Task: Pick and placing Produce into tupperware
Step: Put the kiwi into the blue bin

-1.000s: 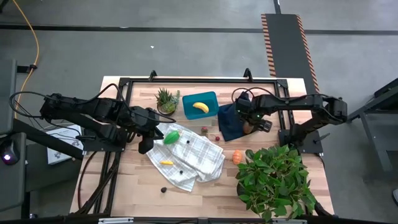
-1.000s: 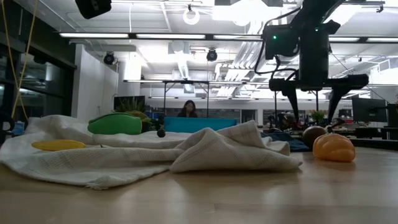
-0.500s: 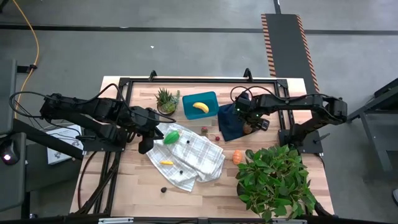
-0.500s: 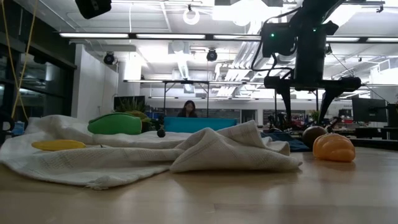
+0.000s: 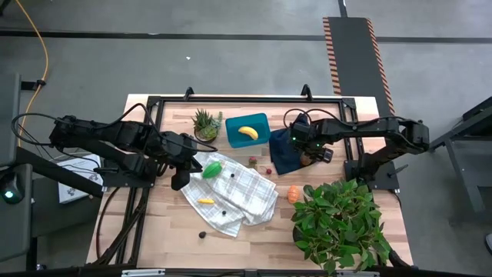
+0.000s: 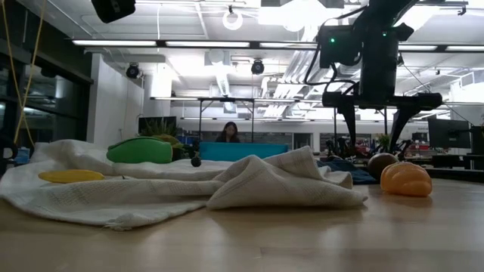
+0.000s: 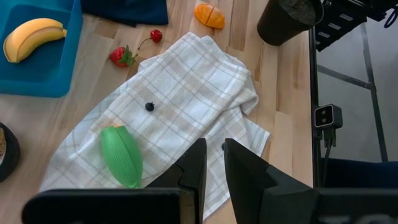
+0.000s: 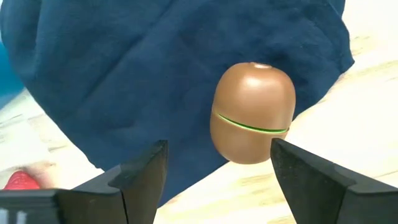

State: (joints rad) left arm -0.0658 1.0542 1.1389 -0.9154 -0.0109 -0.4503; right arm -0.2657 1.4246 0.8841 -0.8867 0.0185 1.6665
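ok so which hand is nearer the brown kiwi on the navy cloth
Right. The right hand hangs open just above the brown kiwi, straddling it. The left hand waits far off, across the checked towel.

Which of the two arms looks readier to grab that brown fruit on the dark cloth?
The right one. Its gripper hangs open just above the brown fruit, a finger on either side. The left gripper sits far off by the checked towel.
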